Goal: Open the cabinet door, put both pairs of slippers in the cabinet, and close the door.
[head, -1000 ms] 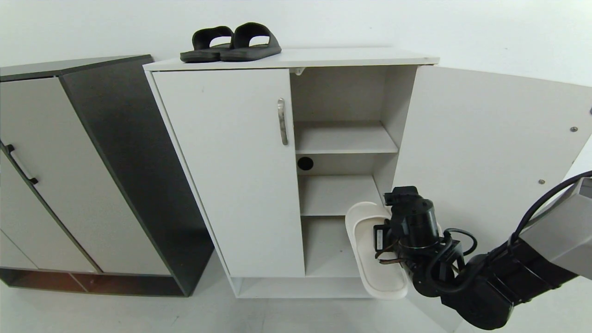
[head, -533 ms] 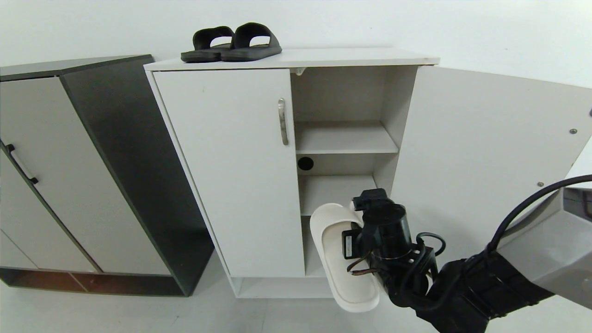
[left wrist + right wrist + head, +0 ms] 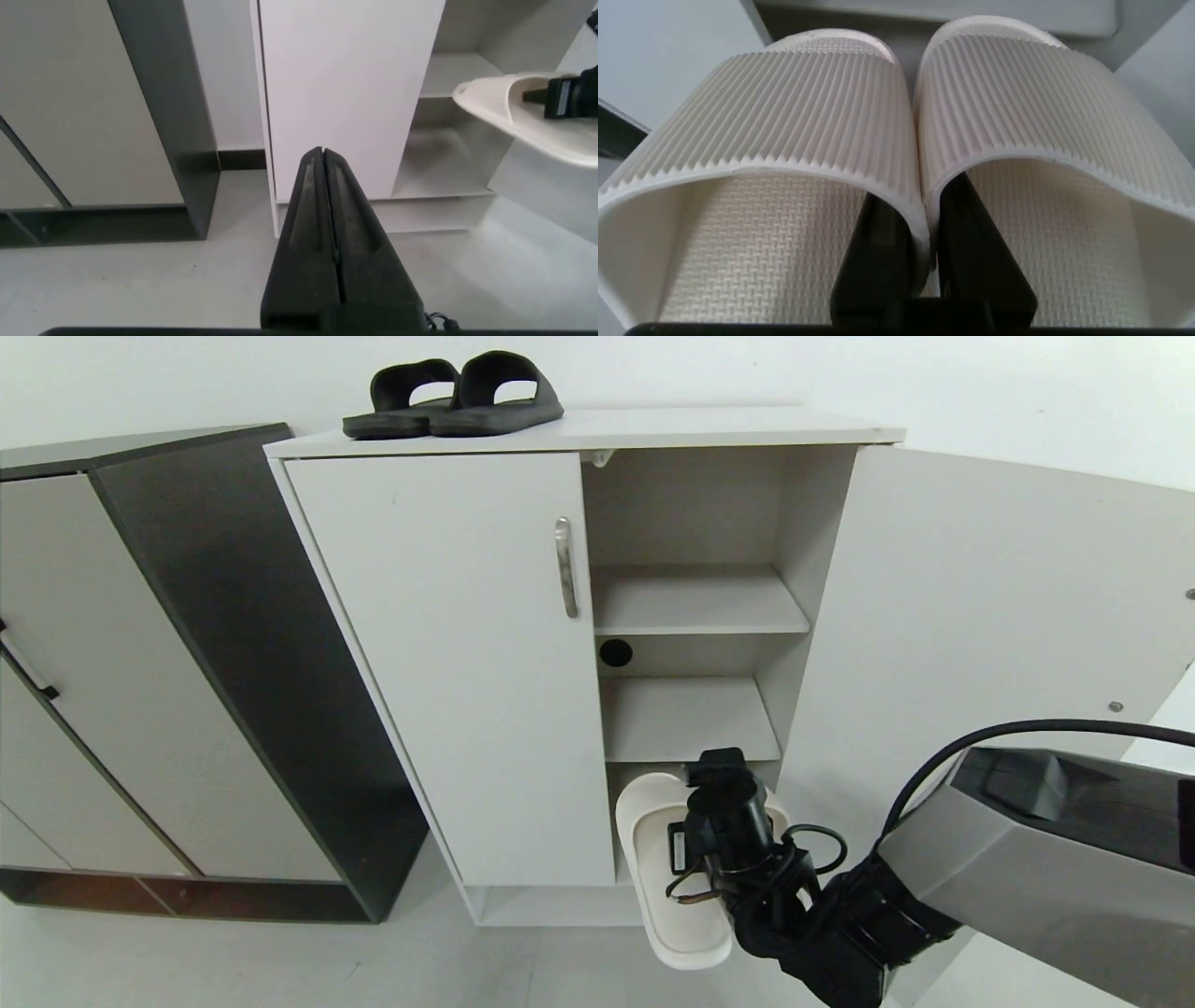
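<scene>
A pair of white slippers hangs side by side from my right gripper, which is shut on their adjoining straps. In the head view the white slippers hover in front of the lowest compartment of the white cabinet, insoles facing the camera. The cabinet's right door stands wide open; its left door is shut. A pair of black slippers lies on the cabinet top. My left gripper is shut on nothing, held level well above the floor, back from the cabinet.
A dark grey cabinet stands directly left of the white one. Two bare shelves sit inside the open half, with a round hole in the back panel. Grey floor lies in front.
My right arm has carried the white slippers left and down, from beside the open door to the lowest compartment. The head camera has shifted, so the cabinet looks nearer.
</scene>
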Controlling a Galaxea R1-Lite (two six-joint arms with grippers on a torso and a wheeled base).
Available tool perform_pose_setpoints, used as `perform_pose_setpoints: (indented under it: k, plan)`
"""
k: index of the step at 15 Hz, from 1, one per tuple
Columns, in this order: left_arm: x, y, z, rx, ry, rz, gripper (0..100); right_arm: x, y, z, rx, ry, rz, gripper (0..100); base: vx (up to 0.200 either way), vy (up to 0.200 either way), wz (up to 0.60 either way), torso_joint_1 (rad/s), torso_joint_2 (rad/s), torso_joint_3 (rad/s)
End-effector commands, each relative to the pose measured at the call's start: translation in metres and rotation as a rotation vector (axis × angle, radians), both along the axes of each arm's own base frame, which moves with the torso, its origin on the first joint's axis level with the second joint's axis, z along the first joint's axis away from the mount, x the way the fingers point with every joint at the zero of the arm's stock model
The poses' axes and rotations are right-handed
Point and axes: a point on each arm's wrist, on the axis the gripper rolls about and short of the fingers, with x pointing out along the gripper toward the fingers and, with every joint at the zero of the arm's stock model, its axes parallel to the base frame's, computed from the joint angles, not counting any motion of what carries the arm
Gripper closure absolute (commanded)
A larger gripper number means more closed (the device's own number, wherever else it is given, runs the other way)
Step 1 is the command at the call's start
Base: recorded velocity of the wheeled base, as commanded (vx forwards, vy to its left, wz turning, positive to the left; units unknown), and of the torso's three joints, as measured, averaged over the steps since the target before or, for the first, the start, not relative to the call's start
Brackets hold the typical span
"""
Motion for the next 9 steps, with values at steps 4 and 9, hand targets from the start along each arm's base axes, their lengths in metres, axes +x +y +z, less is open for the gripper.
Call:
perform_pose_setpoints:
  k: [4,9]
  plan:
    - [0.0001,0.0000,0.0000,0.002,0.002,-0.001,100,0.0066,0.0055,-0.0110,-0.019,-0.047,-0.078,100,0.000,0.000,0.00,0.006,0.00,-0.192]
    - [0.0001,0.0000,0.0002,0.000,0.000,-0.001,100,0.0105,0.0037,-0.0123,-0.044,-0.321,-0.059,100,0.000,0.000,0.00,0.006,0.00,-0.202]
